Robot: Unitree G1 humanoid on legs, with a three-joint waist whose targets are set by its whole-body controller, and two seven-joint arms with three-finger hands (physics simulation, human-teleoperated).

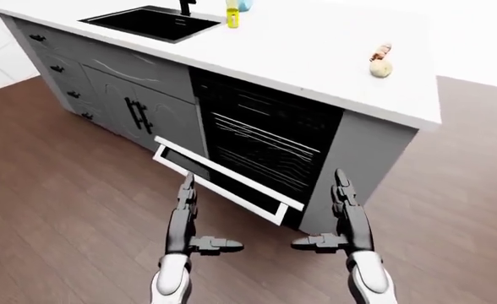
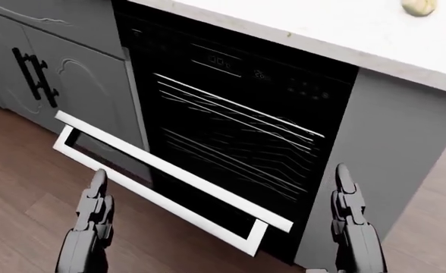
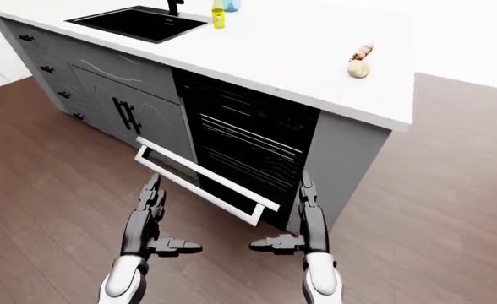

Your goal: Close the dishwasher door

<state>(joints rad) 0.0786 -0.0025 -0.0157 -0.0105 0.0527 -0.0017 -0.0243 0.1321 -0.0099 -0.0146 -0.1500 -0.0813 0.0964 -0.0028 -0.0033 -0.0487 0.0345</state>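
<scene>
Dishwasher door [image 2: 170, 187]: white-framed rectangular panel, hanging ajar from the black cavity under the white counter [image 1: 316, 57].
Racks [image 2: 238, 136]: thin wire lines, glossy black interior.
Left hand [image 1: 185, 218]: fingers straight, spread, holding nothing, just below the door's edge.
Right hand [image 1: 343, 215]: flat, empty, beside the grey side panel [image 2: 405, 159].
Floor [image 1: 71, 190]: brown wood planks, open room either side.

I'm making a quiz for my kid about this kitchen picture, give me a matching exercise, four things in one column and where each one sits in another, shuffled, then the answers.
Things:
1. sink
2. dishwasher door
3. yellow bottle
4. left hand

Places or states:
A. hanging open, low, below the racks
B. set into the counter, top left of the left-eye view
C. held out, open, empty, near the door's left end
D. upright, right of the sink

Pairs: 1-B, 2-A, 3-D, 4-C
</scene>
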